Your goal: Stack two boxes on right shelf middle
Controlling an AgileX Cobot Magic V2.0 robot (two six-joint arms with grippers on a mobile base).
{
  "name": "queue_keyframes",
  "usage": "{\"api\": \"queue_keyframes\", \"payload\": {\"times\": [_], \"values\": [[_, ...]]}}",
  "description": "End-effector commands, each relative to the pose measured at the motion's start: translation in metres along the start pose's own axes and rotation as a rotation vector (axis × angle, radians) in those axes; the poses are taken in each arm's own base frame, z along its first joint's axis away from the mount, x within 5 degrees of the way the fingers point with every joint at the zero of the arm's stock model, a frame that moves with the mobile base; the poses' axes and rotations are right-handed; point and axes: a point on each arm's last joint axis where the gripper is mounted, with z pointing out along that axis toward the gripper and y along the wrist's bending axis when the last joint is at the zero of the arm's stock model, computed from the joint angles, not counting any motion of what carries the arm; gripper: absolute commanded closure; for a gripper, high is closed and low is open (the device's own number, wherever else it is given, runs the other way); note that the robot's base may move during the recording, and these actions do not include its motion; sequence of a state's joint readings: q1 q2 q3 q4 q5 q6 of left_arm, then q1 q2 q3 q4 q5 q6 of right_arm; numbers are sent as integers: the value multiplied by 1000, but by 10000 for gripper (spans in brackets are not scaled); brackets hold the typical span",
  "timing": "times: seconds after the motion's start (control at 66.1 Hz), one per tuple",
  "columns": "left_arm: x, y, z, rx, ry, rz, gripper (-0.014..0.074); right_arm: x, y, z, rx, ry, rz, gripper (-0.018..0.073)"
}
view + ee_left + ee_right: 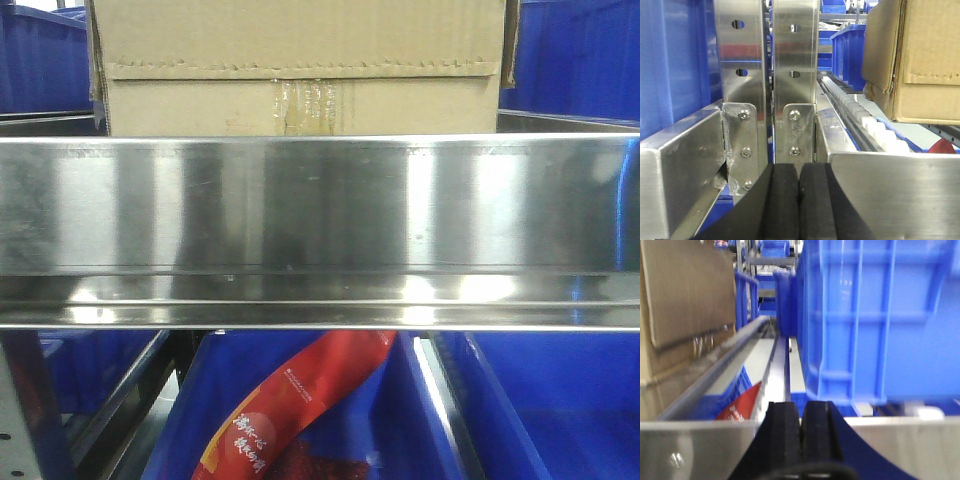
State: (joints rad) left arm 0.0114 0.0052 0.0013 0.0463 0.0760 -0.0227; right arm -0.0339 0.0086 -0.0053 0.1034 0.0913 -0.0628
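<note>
With both fingers pressed together, box sits apart, ungrasped, on shelf.

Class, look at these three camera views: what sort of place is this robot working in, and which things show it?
Probably a warehouse or stockroom: a brown corrugated cardboard carton sits on a shiny stainless-steel rack tier, with big blue plastic storage bins beside and below it.

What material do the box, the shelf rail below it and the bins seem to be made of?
Box: brown corrugated cardboard, matte, with a serrated flap edge and wrinkled glossy tape on its seam.
Shelf rail: apparently stainless steel, brushed yet mirror-like, showing streaked reflections.
Bins: blue plastic, it seems, smooth with moulded ribs.
</note>
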Motion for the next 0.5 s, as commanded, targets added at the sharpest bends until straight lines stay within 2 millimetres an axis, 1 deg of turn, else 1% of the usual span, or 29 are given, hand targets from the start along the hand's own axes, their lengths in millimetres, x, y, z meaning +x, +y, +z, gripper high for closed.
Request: {"api": "queue_keyframes", "payload": {"times": [0.0, 0.484], "values": [[-2, 0, -1, -6, -21, -1, 708, 1, -1, 0, 7, -7, -12, 721], [-2, 0, -1, -6, -21, -1, 708, 2, -1, 0, 7, 0, -13, 721]]}}
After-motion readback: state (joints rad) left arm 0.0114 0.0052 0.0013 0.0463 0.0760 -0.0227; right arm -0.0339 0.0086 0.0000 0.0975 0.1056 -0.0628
